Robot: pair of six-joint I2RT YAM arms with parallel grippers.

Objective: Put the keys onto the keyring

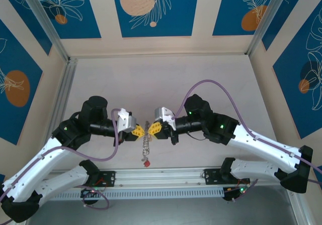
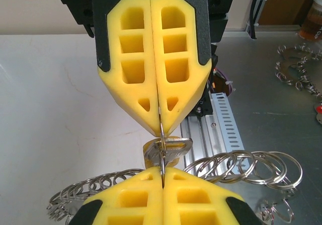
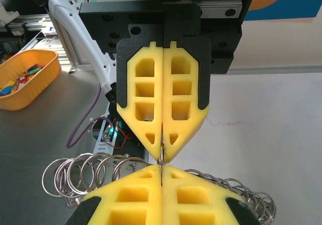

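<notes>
The left fingers (image 1: 137,131) and the right fingers (image 1: 155,128) meet tip to tip above the middle of the worktop (image 1: 201,74). Both pairs are clenched on the same thin keyring (image 2: 162,160) — it stands edge-on in the narrow gap between them, running straight from one seam into the other. A key (image 2: 173,145) with a yellowish head sits against that wire just beside the tips. A string of small rings (image 2: 251,165) trails off to either side, and a red tag (image 1: 146,162) lies toward the near edge. Neither arm is nearer. Any threading, I judge, must travel along the hoop's wire, across the line between the tips — with little free wire showing.
</notes>
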